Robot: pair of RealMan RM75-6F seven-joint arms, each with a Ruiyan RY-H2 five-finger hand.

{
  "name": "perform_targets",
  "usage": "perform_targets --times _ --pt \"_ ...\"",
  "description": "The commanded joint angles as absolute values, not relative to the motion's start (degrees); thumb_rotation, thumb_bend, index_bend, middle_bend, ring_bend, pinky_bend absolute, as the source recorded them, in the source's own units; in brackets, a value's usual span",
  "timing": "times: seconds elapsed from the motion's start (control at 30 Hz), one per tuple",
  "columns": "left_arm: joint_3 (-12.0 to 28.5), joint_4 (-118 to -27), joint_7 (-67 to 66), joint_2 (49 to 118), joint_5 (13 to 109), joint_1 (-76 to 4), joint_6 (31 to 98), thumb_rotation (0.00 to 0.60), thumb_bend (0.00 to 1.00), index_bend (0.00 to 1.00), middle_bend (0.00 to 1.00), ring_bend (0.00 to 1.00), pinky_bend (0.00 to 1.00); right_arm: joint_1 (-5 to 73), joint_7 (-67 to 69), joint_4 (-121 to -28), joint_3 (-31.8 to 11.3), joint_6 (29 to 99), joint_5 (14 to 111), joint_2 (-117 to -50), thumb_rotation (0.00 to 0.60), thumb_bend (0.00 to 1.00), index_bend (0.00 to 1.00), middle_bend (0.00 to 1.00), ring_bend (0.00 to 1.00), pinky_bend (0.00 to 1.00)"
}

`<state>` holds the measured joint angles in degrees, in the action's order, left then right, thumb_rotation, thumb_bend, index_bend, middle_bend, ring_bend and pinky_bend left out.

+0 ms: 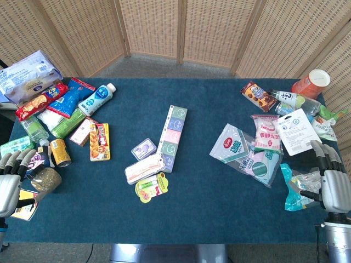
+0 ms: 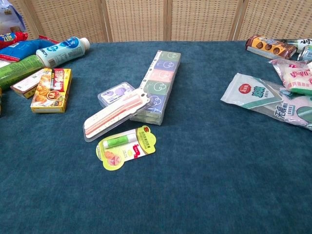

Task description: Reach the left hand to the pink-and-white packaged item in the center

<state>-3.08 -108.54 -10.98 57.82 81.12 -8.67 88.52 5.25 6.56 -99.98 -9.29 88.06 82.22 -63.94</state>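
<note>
Your left hand [image 1: 10, 183]: fingers apart, empty, at the worktop's [image 1: 219, 203] left edge, partly cut off. Pink-and-white packaged item [image 1: 144, 168]: centre, touching the long box [image 1: 173, 138]. Open cloth between. Right hand [image 1: 334, 183]: fingers apart, empty.

The counter [image 2: 204, 185] wears a matt blue cloth with a short, rough nap. Well right of the left hand [image 1: 10, 183], the pink-and-white pack [image 2: 114, 114] is clear glossy plastic, as is the lip-balm blister [image 2: 126, 146] on its printed card. The long box [image 2: 160, 85] shines under smooth film. Both hands, the right hand [image 1: 333, 183] too, look like smooth grey metal or plastic. The screen [image 1: 208, 27] behind is woven cane in wood frames.
</note>
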Motion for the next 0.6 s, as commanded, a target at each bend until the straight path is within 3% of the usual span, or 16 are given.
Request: perform_targets --times 0.03,0.33,0.6 --pt "-2.87 -108.46 -11.14 57.82 81.43 -8.49 88.2 0.6 0.0 0.0 0.0 0.0 0.0 5.16 6.98 -100.29 -9.23 88.01 82.33 -63.89 0.6 0.0 0.0 0.0 0.0 0.0" --pt "-0.88 -108.98 -12.29 61.34 80.65 -11.32 81.98 0.6 0.0 0.0 0.0 0.0 0.0 5.12 8.07 -101.01 -9.43 87.71 82.08 -63.31 0.6 0.0 0.0 0.0 0.0 0.0" --pt "4.95 -107.69 -20.68 72.99 72.54 -20.31 70.59 0.6 0.0 0.0 0.0 0.0 0.0 4.84 9.42 -101.77 -9.4 87.86 82.39 -62.59 0.6 0.0 0.0 0.0 0.0 0.0"
